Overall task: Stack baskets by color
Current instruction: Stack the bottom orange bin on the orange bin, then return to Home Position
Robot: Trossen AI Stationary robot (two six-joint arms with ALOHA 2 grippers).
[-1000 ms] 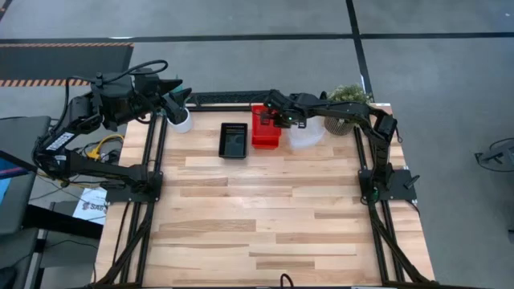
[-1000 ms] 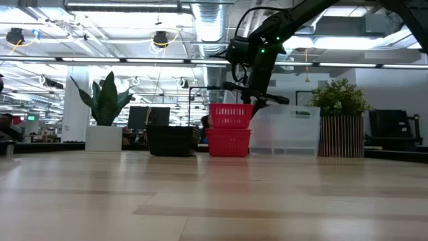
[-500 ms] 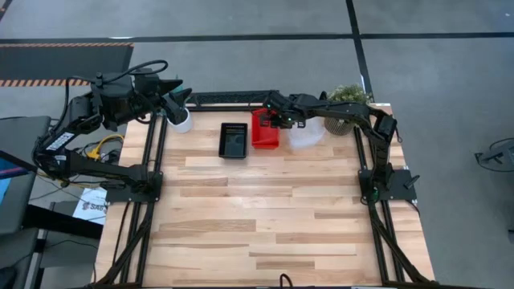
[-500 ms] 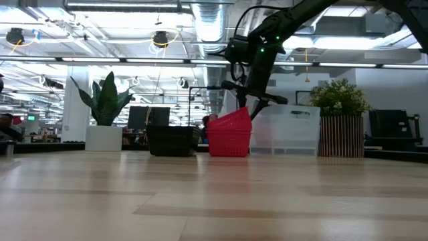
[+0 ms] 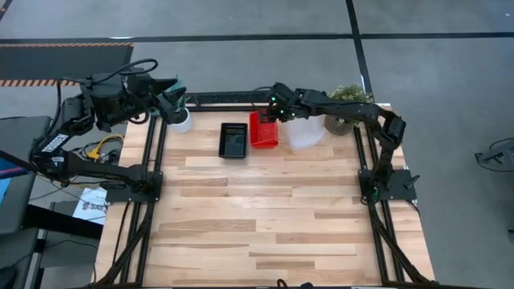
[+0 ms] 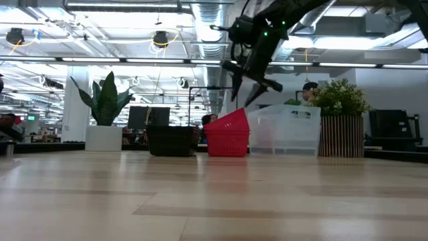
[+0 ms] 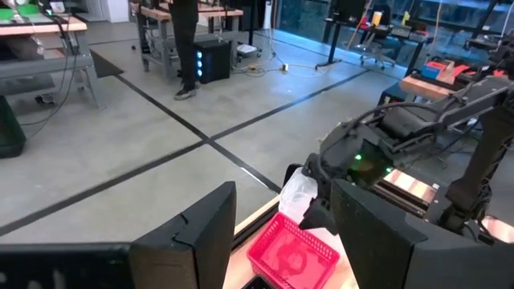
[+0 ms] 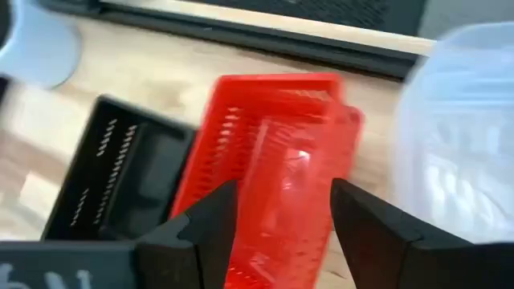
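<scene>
Two red baskets are stacked at the far middle of the table. The upper red basket lies tilted in the lower one, its end toward the clear baskets raised. A black basket stands on the table just left of the red stack. My right gripper hangs open above the red stack, touching nothing. My left gripper is open and raised beyond the table's far left corner, with nothing between its fingers.
A white pot stands at the far left corner below my left gripper, and a potted plant at the far right just right of the clear baskets. Bare tabletop stretches from the baskets to the near edge.
My right gripper has opened, let go of the upper red basket and risen, rolling a little. The basket, held level above the lower red one before, has dropped into it and now lies tilted, one end up.
</scene>
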